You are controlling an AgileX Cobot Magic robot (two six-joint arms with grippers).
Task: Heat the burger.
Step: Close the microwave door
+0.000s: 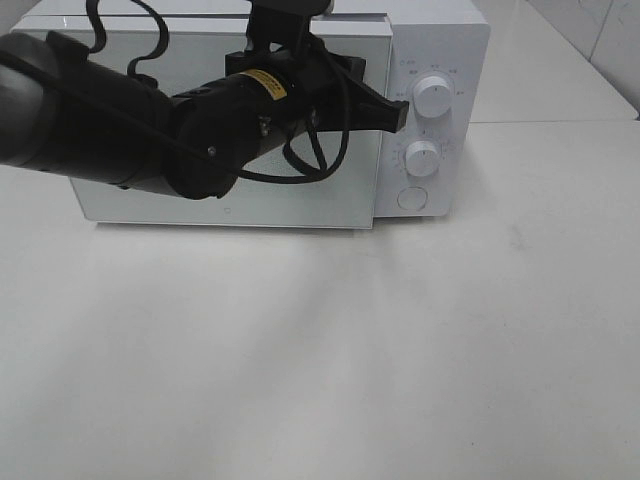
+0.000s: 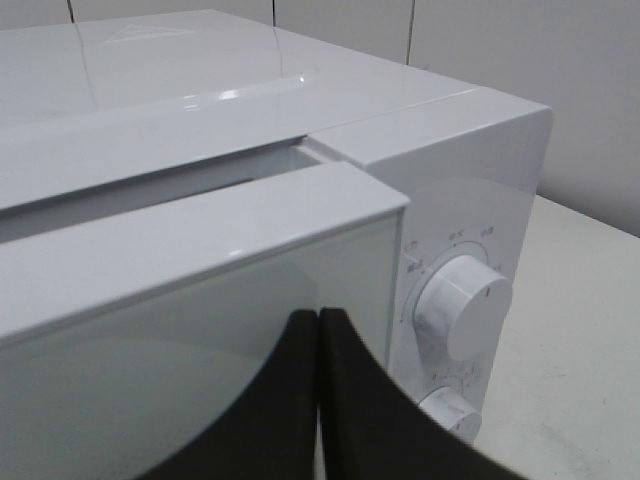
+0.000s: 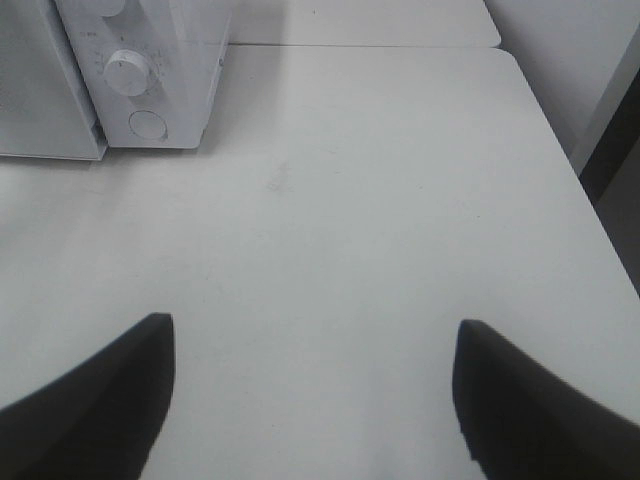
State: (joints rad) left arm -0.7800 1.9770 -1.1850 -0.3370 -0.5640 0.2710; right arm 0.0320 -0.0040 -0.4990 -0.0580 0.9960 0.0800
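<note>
The burger is out of view in every frame. A white microwave (image 1: 300, 205) stands at the back of the table, and its mirrored door (image 2: 200, 330) covers the inside. My left gripper (image 1: 399, 112) is shut with nothing between its fingers. It reaches across the door, and its tips (image 2: 318, 316) sit at the door's right edge, just left of the upper knob (image 2: 463, 305). My right gripper (image 3: 315, 335) hangs open and empty over bare table to the right of the microwave (image 3: 165, 70).
The control panel carries the upper knob (image 1: 433, 96), a lower knob (image 1: 422, 157) and a round button (image 1: 412, 198). The left arm's black body (image 1: 110, 120) hides much of the door. A second white table (image 1: 560, 70) adjoins at the back right.
</note>
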